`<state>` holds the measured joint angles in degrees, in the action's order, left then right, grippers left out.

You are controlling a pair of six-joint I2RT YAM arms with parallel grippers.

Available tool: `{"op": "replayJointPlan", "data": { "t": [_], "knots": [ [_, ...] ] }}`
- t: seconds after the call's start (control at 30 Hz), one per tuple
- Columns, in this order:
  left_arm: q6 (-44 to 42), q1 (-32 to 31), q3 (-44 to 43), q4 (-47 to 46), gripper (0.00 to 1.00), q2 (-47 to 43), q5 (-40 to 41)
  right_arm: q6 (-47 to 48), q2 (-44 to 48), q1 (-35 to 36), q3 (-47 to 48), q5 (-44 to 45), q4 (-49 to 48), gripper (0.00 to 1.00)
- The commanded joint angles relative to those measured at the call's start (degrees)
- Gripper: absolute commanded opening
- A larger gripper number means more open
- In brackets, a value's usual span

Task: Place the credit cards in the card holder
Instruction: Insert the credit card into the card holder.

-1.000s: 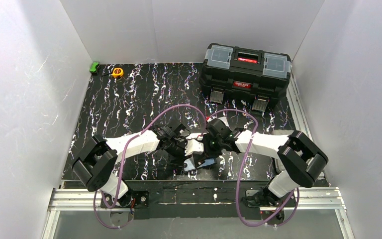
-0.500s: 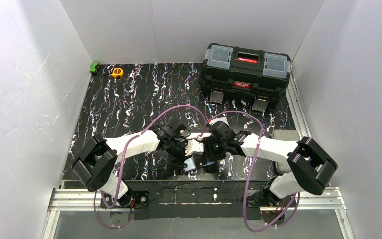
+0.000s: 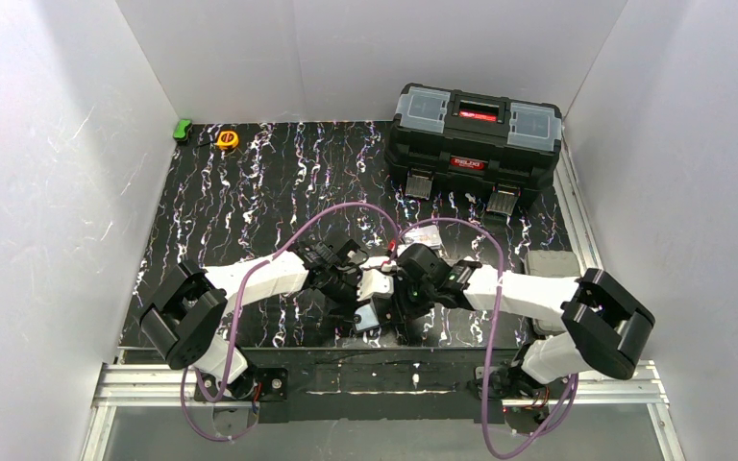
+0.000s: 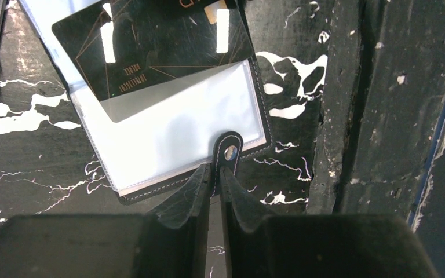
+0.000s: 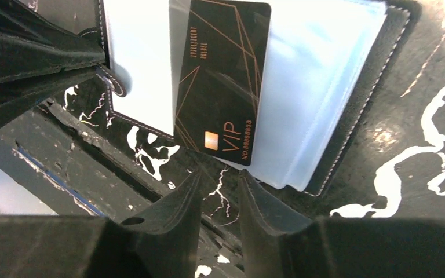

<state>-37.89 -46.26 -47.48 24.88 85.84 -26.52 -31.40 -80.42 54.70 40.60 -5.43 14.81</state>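
Observation:
The card holder (image 4: 174,139) lies open on the black marbled table, its clear sleeves facing up. A black credit card (image 4: 156,46) with thin orange lines and "VIP" print sits partly inside one sleeve, its printed end sticking out. My left gripper (image 4: 215,171) is shut on the holder's clasp tab (image 4: 230,152). In the right wrist view my right gripper (image 5: 220,176) stands open just short of the card (image 5: 223,81), with nothing between its fingers. From above, both grippers meet over the holder (image 3: 370,319) near the table's front edge.
A large black toolbox (image 3: 476,134) stands at the back right. An orange tape measure (image 3: 227,139) and a small green thing (image 3: 183,129) lie at the back left. A pale small item (image 3: 425,233) lies behind the right arm. The table's front rail (image 4: 347,116) runs close beside the holder.
The right arm has swung left and nearer, so its gripper now covers the holder's right half. The left gripper has kept its hold on the tab.

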Motion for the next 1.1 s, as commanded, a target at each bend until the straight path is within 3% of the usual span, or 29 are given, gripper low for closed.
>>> {"op": "replayJointPlan", "data": {
  "t": [0.0,0.33,0.63,0.87,1.07],
  "knots": [
    [0.54,-0.35,0.11,1.12,0.1,-0.45,-0.27,-0.88,3.01,2.16,-2.2,0.16,-3.13,0.35],
    [0.45,-0.41,0.34,1.65,0.08,-1.0,0.0,-3.14,-2.48,2.84,-2.18,-4.4,-10.76,0.21],
    [1.72,-0.32,0.48,1.21,0.07,-1.9,-0.55,-7.74,-4.58,2.96,-2.98,-3.28,-14.28,0.14],
    [1.18,-0.39,1.78,0.65,0.07,-2.67,-0.54,-8.86,-4.56,2.89,-3.75,-0.92,-17.3,0.12],
    [0.65,-0.38,1.52,0.59,0.06,-2.67,-0.41,-7.21,-3.74,2.87,-3.9,-4.25,-17.33,0.11]
  ]
}}
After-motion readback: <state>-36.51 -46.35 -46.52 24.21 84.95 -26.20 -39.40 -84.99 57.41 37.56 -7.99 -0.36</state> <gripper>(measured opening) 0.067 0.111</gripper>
